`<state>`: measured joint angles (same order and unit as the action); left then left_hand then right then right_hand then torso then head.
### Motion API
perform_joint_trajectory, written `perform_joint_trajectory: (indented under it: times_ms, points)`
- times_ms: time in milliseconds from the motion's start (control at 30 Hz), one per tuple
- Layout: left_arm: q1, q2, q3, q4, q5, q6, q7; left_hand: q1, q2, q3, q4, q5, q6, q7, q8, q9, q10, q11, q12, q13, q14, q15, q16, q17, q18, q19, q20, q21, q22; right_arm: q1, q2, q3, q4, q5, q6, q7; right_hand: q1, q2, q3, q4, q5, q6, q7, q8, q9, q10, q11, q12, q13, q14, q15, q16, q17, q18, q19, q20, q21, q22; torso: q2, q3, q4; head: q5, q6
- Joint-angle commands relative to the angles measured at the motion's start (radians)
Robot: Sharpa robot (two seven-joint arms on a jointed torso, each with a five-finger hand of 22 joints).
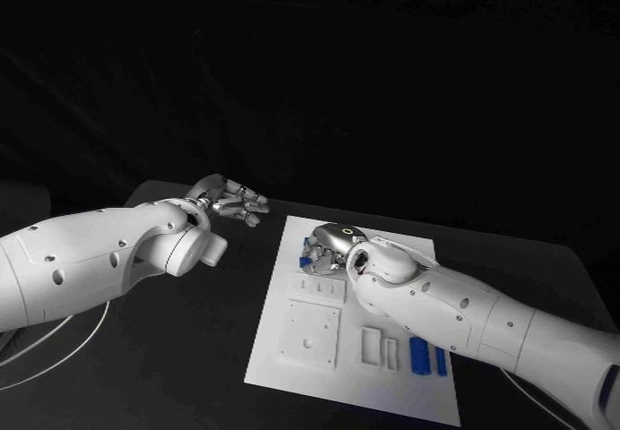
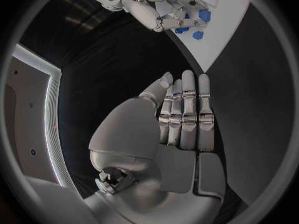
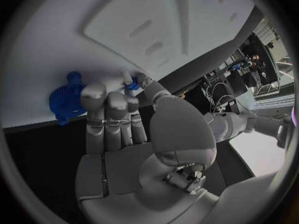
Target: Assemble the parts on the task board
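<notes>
The white task board point(image 1: 300, 372) lies in the middle of the black table. My right hand point(image 1: 333, 247) is down on its far end, fingers curled over a cluster of blue parts point(image 1: 306, 261). In the right wrist view the thumb and a fingertip point(image 3: 127, 77) pinch a small blue part point(image 3: 132, 86), with a round toothed blue part point(image 3: 65, 103) on the board point(image 3: 56, 40) just beside the fingers. Two long blue parts point(image 1: 420, 356) lie at the board's near right. My left hand point(image 1: 233, 199) hovers off the board's far left corner, flat and holding nothing point(image 2: 184, 119).
On the board lie a white square plate point(image 1: 310, 333) and narrow white frames point(image 1: 372, 348). White cables point(image 1: 52, 351) run over the table at the near left. The table's far edge passes behind both hands.
</notes>
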<state>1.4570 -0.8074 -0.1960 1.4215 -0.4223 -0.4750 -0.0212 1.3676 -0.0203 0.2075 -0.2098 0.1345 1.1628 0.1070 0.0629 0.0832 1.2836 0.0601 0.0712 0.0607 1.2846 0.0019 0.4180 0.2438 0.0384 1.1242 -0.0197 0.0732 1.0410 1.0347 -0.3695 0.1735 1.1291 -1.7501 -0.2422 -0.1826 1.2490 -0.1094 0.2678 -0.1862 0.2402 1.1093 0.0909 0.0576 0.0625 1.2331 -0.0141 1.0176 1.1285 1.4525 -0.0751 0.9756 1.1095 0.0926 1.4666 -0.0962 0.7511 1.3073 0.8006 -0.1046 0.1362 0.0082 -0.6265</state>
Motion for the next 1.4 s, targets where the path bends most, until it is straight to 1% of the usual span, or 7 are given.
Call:
perform_joint_trajectory:
  times_ms: [33,433,567,600,700,1200,1400]
  points:
    - [0.003,0.002,0.001,0.001,0.007,0.001,0.011,-0.001,-0.007,0.000,0.004,-0.006,-0.006,0.001,0.003,-0.001,-0.004,0.001,-0.002,0.001,0.007,0.001,-0.003,0.001,0.013,0.008,0.000,-0.003,-0.001,-0.003,0.003,-0.006,-0.006,-0.008,0.018,0.002,-0.003,0.003,-0.002,0.004,-0.002,0.000,0.001,0.004,0.001,0.006,0.003,0.002,0.002,0.005,-0.002,0.003,0.001,0.006,0.056,0.000,0.004,0.047,0.001,0.0001,0.0003,0.001,-0.001]
    - [0.003,0.003,0.001,0.001,0.007,0.004,0.010,-0.001,-0.007,0.000,0.004,-0.006,-0.006,0.001,0.003,-0.001,-0.004,0.001,-0.002,0.001,0.007,0.001,-0.003,0.001,0.013,0.008,0.000,-0.003,-0.001,-0.003,0.006,-0.014,-0.013,-0.007,0.018,0.000,-0.007,0.013,0.019,0.009,-0.001,0.017,-0.004,0.004,0.002,0.006,0.000,0.003,0.004,0.005,-0.004,0.005,0.003,0.004,0.056,-0.002,0.007,0.048,0.001,-0.0010,-0.0020,0.002,-0.003]
    - [0.003,0.003,0.001,0.001,0.007,0.006,0.009,-0.001,-0.007,0.000,0.004,-0.006,-0.006,0.001,0.003,-0.001,-0.004,0.001,-0.002,0.001,0.007,0.001,-0.003,0.001,0.013,0.008,0.000,-0.003,-0.001,-0.003,0.004,-0.015,-0.013,-0.007,0.013,0.000,-0.012,0.020,0.063,0.004,-0.019,0.034,-0.008,0.004,0.002,0.006,-0.002,0.005,0.007,0.005,-0.006,0.005,0.004,0.002,0.056,-0.004,0.010,0.050,0.001,-0.0017,-0.0019,0.001,-0.004]
    - [0.003,0.002,0.001,0.001,0.007,0.007,0.009,-0.001,-0.007,0.000,0.004,-0.006,-0.006,0.001,0.003,-0.001,-0.004,0.001,-0.002,0.001,0.007,0.001,-0.003,0.001,0.013,0.008,0.000,-0.003,-0.001,-0.003,0.003,-0.015,-0.013,-0.007,0.010,0.000,-0.011,0.029,0.076,0.004,-0.028,0.048,-0.012,0.006,0.003,0.006,-0.005,0.005,0.008,0.005,-0.006,0.006,0.004,0.002,0.056,-0.004,0.010,0.050,0.001,-0.0018,-0.0019,0.001,-0.004]
    - [0.004,0.002,0.001,0.000,0.009,0.009,0.011,-0.001,-0.007,0.000,0.004,-0.006,-0.006,0.001,0.003,-0.001,-0.004,0.001,-0.002,0.001,0.007,0.001,-0.003,0.001,0.013,0.008,0.000,-0.003,-0.001,-0.003,0.002,-0.016,-0.011,-0.007,-0.004,-0.001,-0.023,0.028,0.099,0.004,-0.031,0.064,-0.016,0.005,0.003,0.008,-0.007,0.007,0.010,0.005,-0.008,0.006,0.004,-0.001,0.056,-0.007,0.012,0.051,0.001,-0.0019,-0.0024,0.001,-0.003]
    - [0.004,-0.001,-0.003,-0.004,0.012,0.029,0.016,-0.009,-0.009,-0.001,0.023,-0.010,-0.016,0.001,0.000,-0.003,0.007,-0.003,0.000,0.001,0.015,-0.001,0.004,0.010,0.012,0.018,-0.001,-0.003,-0.022,-0.003,-0.007,-0.016,0.013,-0.002,-0.093,-0.003,-0.033,0.026,0.084,0.027,-0.034,0.090,-0.026,0.005,0.003,0.012,-0.012,0.006,0.010,0.006,-0.013,0.004,0.004,-0.002,0.057,-0.012,0.009,0.049,0.000,-0.0015,-0.0022,0.003,0.004]
    - [0.004,-0.007,-0.005,-0.004,0.012,0.050,0.017,-0.029,-0.020,-0.004,0.051,-0.016,-0.040,0.002,0.001,-0.013,0.029,-0.012,0.004,0.001,0.033,-0.009,0.039,0.032,0.010,0.043,-0.005,-0.003,-0.041,-0.003,-0.022,-0.015,0.041,0.005,-0.122,-0.004,-0.032,0.022,0.077,0.037,-0.034,0.089,-0.026,0.005,0.003,0.014,-0.012,0.006,0.011,0.006,-0.013,0.005,0.005,-0.001,0.057,-0.012,0.012,0.049,0.000,-0.0015,-0.0045,0.004,0.008]
